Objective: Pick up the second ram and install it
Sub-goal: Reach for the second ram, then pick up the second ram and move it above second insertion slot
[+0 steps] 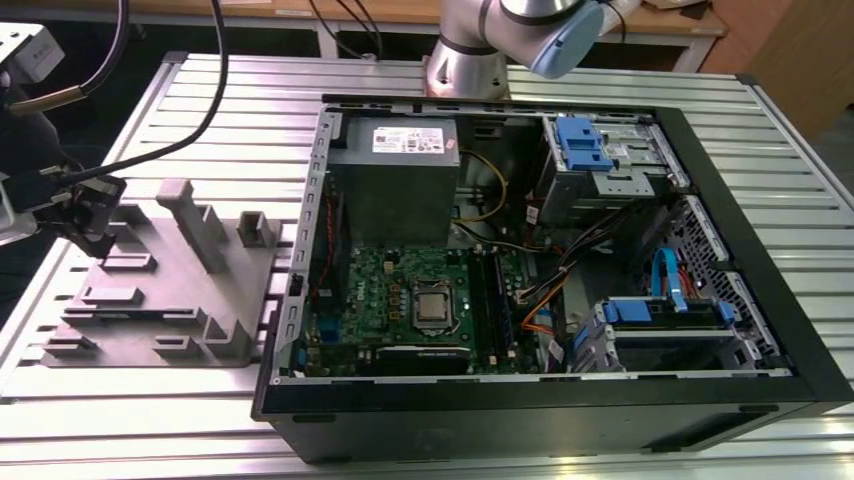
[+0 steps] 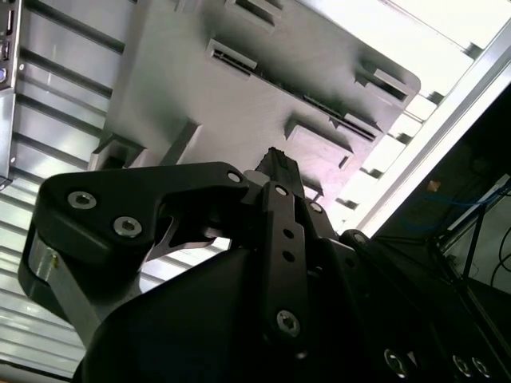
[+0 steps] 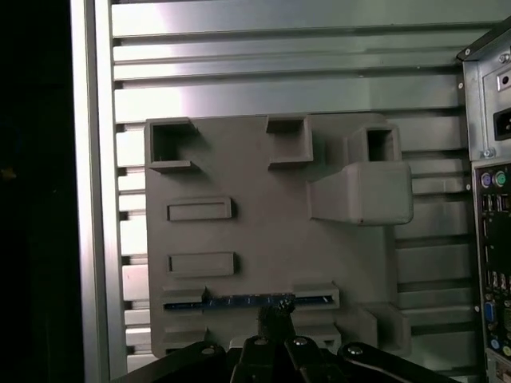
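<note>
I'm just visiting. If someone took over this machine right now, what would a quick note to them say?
Gripper: over the grey holder, right at the memory stick; closed and empty.
Memory stick: sitting in a slot of the holder, outside the open computer case.
Done: gripper lined up at the stick.
Left: stick not yet lifted out or fitted on the green board.

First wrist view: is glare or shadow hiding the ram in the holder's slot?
In the first wrist view, glare washes the table slats, yet the second ram shows as a blue edge in the grey holder, the gripper overlapping its middle; in the second wrist view, those slats blow out white.
</note>
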You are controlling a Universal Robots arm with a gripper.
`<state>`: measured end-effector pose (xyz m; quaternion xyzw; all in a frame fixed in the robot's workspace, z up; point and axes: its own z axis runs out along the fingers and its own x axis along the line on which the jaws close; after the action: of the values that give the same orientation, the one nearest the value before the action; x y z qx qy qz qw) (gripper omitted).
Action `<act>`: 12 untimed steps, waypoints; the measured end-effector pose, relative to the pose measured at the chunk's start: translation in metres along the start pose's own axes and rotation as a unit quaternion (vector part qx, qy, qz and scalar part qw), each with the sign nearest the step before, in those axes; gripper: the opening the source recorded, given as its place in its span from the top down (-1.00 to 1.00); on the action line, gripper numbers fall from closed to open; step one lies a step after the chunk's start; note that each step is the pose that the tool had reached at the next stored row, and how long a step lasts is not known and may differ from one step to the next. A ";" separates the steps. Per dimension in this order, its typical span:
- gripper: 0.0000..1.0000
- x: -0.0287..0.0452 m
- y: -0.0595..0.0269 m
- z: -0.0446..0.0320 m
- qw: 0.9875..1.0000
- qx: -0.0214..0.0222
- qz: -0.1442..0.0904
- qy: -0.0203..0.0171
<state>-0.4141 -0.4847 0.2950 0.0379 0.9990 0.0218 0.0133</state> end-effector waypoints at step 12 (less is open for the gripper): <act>0.86 0.0003 -0.0001 0.0004 1.000 0.000 0.000 0.000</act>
<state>-0.4143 -0.4847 0.2946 0.0379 0.9990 0.0217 0.0132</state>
